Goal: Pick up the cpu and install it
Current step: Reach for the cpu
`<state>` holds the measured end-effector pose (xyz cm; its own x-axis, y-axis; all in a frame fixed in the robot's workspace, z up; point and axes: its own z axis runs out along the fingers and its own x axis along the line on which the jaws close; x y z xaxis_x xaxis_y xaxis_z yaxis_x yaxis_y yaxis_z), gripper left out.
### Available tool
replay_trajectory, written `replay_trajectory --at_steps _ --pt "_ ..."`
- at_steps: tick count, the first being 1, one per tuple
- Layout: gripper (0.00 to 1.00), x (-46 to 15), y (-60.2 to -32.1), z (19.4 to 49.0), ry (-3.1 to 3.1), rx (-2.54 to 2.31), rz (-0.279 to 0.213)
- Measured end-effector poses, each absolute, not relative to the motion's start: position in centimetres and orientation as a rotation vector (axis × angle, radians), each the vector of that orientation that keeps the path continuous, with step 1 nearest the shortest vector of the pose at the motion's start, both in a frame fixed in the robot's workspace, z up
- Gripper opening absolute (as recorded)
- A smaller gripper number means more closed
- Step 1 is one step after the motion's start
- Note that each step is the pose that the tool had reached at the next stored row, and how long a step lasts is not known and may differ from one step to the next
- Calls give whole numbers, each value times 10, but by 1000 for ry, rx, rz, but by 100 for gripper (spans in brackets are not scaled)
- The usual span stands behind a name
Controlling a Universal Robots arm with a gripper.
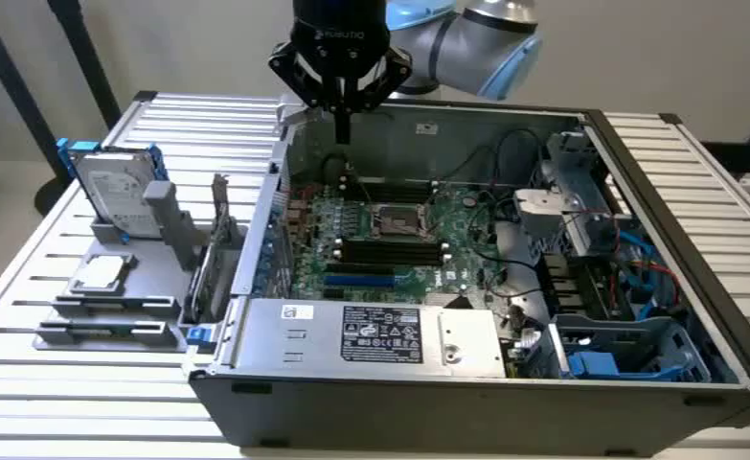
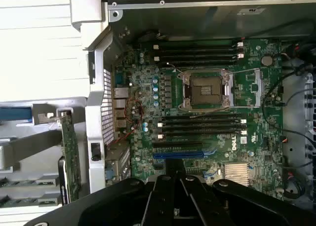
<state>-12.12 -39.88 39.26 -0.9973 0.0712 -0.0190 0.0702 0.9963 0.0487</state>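
Your hand (image 1: 343, 132) hangs shut, its fingers pressed together with nothing between them, above the rear wall of the open case (image 1: 477, 410). The cpu (image 1: 102, 273) lies flat on the grey tray (image 1: 157, 305) on the counter (image 1: 68, 402), at the exterior view's left, well apart from the hand. On the motherboard (image 2: 266, 112) you see the socket (image 2: 206, 90) standing open and bare.

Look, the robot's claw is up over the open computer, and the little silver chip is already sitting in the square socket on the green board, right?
Not quite. The gripper is over the open computer, but the socket on the green board is empty, as the wrist view shows. The cpu sits on the grey stand outside the computer, at the exterior view's left.
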Motion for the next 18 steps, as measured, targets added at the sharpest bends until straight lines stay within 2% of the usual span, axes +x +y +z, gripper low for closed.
replay_trajectory --at_steps 18 --pt "11 -137 -399 392 3120 111 75"
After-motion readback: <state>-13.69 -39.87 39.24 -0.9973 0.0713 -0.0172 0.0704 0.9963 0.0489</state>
